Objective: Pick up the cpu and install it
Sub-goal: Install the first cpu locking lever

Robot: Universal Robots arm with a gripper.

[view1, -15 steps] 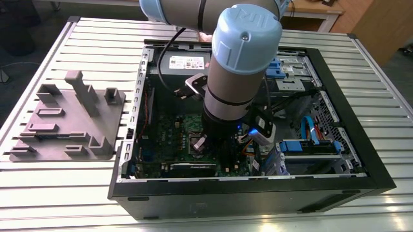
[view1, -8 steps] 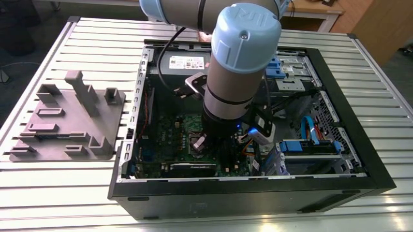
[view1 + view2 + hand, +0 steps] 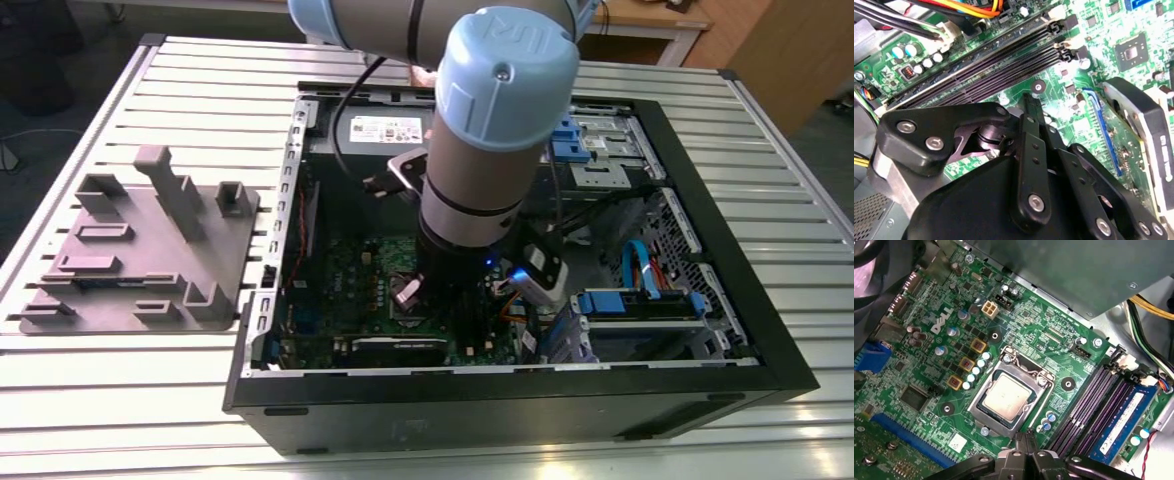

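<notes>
Cpu (image 3: 1004,396), flat matte-silver square, lies in the metal-framed socket (image 3: 982,415); black fingers (image 3: 1030,130) pinched together, empty.

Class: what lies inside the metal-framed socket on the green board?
The cpu lies flat inside the socket, silver top showing. Its underside and whatever lies beneath are covered.

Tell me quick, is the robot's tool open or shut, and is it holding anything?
The tool is shut and holds nothing; the cpu lies in the socket.
</notes>
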